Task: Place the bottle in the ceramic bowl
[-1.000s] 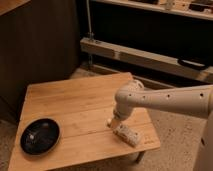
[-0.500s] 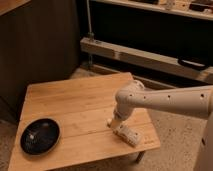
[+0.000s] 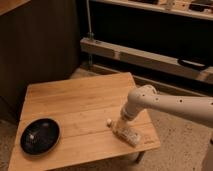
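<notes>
Bottle (image 3: 131, 136) lies flat on the wooden table (image 3: 75, 100) near its edge, directly under the gripper (image 3: 120, 125), which sits low on it, probably to pick it up; grip state: cannot tell. Ceramic bowl (image 3: 56, 131) is well apart from the gripper and empty, so the carry is not yet done.

No text or number is legible, even on the bottle (image 3: 129, 135) by the gripper (image 3: 119, 125) at the table's (image 3: 75, 102) right front.

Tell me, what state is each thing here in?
Bowl: upright, empty, on the table.
Bottle: lying on its side on the table, outside the bowl.
Gripper: low over the table, at the bottle.
</notes>
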Robot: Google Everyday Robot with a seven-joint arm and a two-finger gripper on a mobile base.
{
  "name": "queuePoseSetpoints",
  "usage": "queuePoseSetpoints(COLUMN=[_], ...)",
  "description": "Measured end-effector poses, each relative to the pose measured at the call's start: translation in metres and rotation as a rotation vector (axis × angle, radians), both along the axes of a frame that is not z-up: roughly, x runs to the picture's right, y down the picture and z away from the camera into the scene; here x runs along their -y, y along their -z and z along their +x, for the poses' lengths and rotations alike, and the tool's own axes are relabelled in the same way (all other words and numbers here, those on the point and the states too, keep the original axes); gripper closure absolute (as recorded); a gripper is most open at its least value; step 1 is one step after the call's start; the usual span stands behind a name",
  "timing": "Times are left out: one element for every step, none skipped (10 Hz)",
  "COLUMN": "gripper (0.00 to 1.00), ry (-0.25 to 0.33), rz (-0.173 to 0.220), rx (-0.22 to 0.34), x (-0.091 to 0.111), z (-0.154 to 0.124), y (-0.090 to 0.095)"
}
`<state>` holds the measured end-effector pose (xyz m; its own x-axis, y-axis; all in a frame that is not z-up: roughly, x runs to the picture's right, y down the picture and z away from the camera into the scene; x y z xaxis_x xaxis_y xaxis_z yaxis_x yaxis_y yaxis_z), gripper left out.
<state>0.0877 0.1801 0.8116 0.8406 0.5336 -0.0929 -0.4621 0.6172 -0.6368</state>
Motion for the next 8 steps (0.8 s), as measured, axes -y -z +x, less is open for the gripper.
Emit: queuePoseSetpoints(gripper=[0.35, 0.35, 0.35, 0.35, 0.35, 0.35, 0.35, 0.35], ry=[0.012, 0.021, 0.033, 0.048, 0.065, 0.075, 0.097, 0.122], rz=[-0.012, -0.018, -0.025, -0.028, -0.032, -0.034, -0.038, -0.04], rx=[0.005, 0.007, 0.007, 0.007, 0.001, -0.009, -0.021, -0.04], x=[-0.002, -0.001, 0.0, 0.002, 0.003, 0.002, -0.001, -0.009], z=[-0.001, -0.001, -0.003, -0.011, -0.018, -0.019, -0.026, -0.029], y=[0.0, 0.003, 0.006, 0.011, 0.019, 0.025, 0.034, 0.039])
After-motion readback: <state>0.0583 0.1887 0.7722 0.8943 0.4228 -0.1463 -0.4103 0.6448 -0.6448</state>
